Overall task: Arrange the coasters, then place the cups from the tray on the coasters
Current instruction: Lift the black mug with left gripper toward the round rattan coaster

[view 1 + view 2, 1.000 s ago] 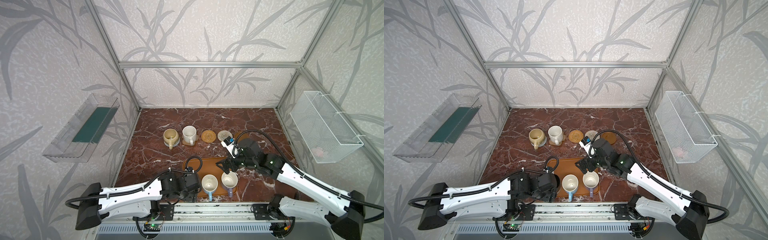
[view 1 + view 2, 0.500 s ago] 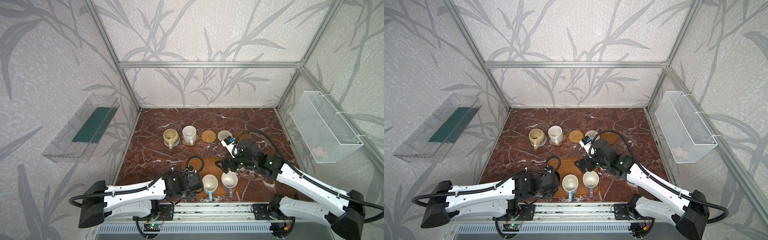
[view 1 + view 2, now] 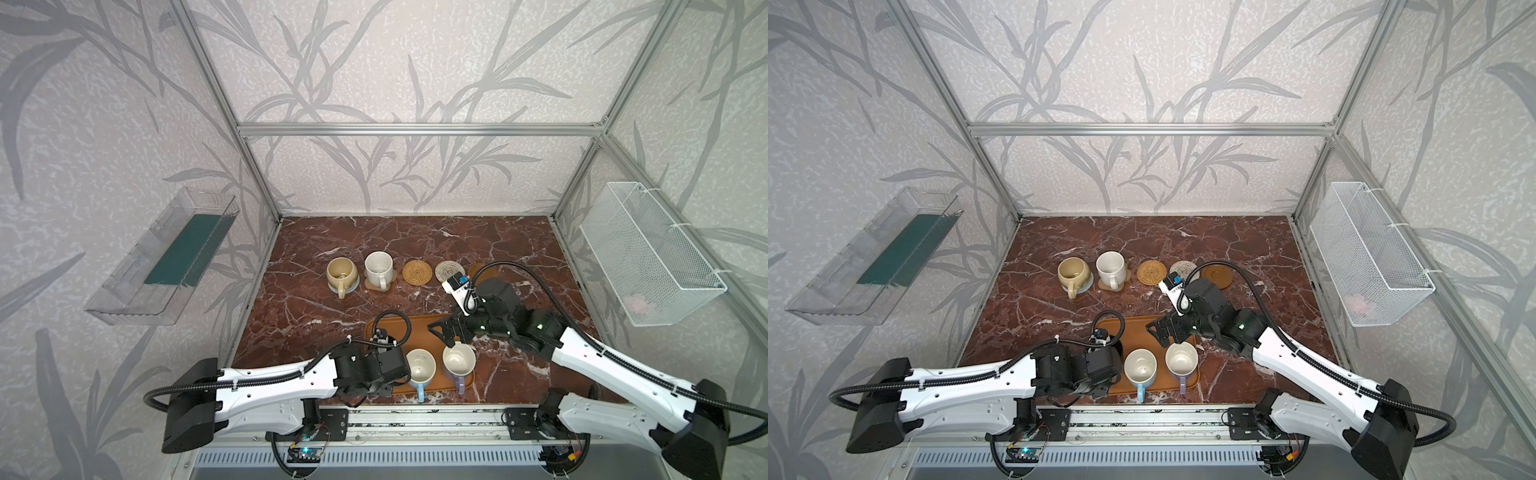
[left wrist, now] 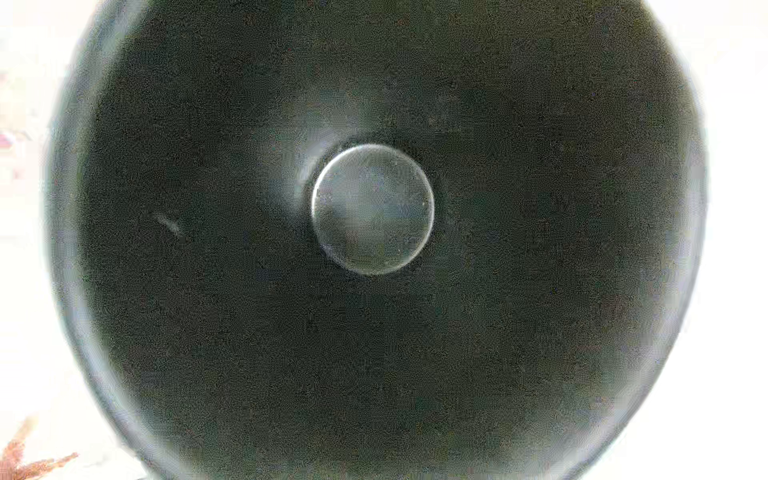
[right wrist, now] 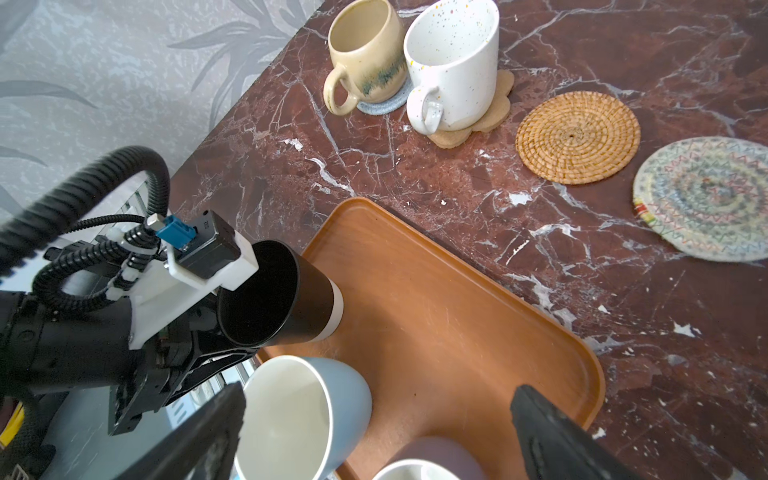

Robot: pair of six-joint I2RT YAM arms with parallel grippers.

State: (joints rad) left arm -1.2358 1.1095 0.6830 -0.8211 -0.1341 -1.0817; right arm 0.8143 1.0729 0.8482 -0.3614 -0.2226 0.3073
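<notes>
6 o'clock: the tray (image 3: 419,332) lies close to the desk (image 3: 311,307) edge, its far half bare. On it stand the black cup (image 5: 291,299), white-banded at the foot, at the 9 o'clock corner, the light blue cup (image 3: 420,365) mid and the lavender cup (image 3: 458,360) toward 3, both white inside. Left jaws sit at the black cup, clamped or not I cannot tell; right jaws gape wide, holding nothing, above the lavender cup. Past a clear desk strip toward 12, a row runs 9 to 3: beige-yellow cup (image 3: 341,270) on grey-blue coaster (image 5: 386,106), speckled white cup (image 3: 378,266) on paw coaster (image 5: 494,112), then rattan coaster (image 5: 577,137), rope coaster (image 5: 706,199) and wooden disc (image 3: 1217,276) uncovered, open desk behind.
</notes>
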